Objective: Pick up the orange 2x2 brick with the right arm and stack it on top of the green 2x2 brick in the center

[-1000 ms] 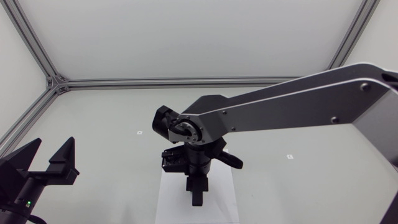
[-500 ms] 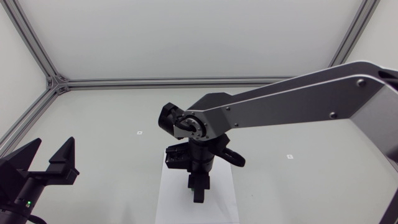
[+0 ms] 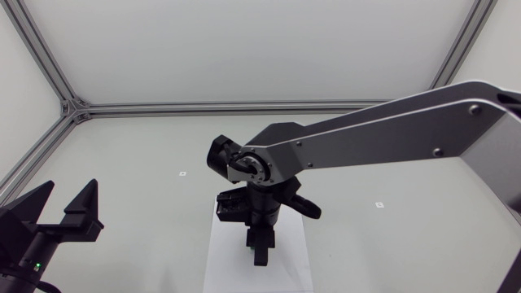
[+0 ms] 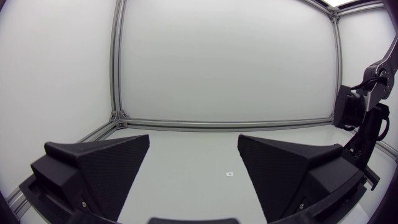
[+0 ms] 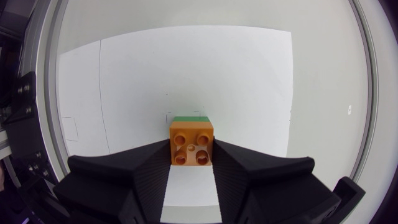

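Note:
In the right wrist view my right gripper [image 5: 191, 163] is shut on the orange 2x2 brick [image 5: 191, 144], studs up, one finger against each side. Just beyond the orange brick's far edge a thin strip of the green brick [image 5: 190, 118] shows on the white sheet; I cannot tell whether the two bricks touch. In the head view my right arm comes in from the right, and my right gripper [image 3: 259, 254] points down over the white sheet [image 3: 221, 262], hiding both bricks. My left gripper [image 3: 68, 212] stands open at the near left, holding nothing, its fingers [image 4: 99, 168] wide apart.
Grey aluminium rails [image 3: 220, 107] run along the back and left of the table. Two small markers [image 3: 183, 173] [image 3: 378, 204] lie on the table either side of the sheet. In the left wrist view the right arm [image 4: 364, 118] shows ahead of the right-hand finger.
My right arm's wrist has shifted slightly to the right over the white sheet, then held still. The left arm has not moved.

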